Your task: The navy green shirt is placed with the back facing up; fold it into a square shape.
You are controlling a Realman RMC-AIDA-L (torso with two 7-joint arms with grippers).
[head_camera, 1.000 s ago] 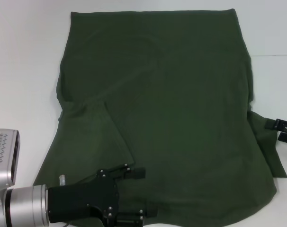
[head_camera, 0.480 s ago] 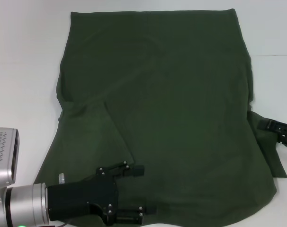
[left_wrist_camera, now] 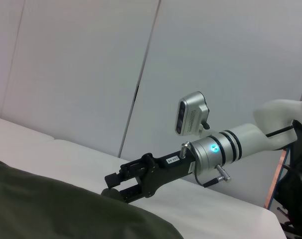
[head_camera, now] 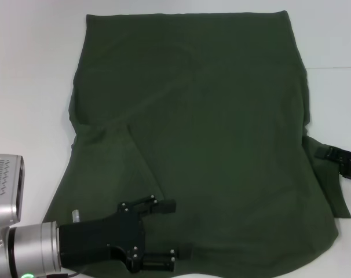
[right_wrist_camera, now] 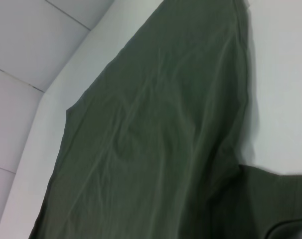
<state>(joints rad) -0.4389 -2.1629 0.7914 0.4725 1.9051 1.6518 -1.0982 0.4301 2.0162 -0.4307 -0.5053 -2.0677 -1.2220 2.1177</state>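
Covering most of the white table [head_camera: 30, 69], the navy green shirt [head_camera: 210, 133] lies flat, its left sleeve already folded inward, its right sleeve [head_camera: 332, 185] still out at right edge. Over the last second the right gripper [head_camera: 337, 156] has slid inward from the right edge onto that sleeve; likely the start of the matching fold. Its finger state: mostly open; whether closing, cannot tell. Left gripper [head_camera: 171, 231], bottom left of the head view, has stayed almost in place; arm reaching rightward, fingers spread apart, holding nothing, over the near fabric.
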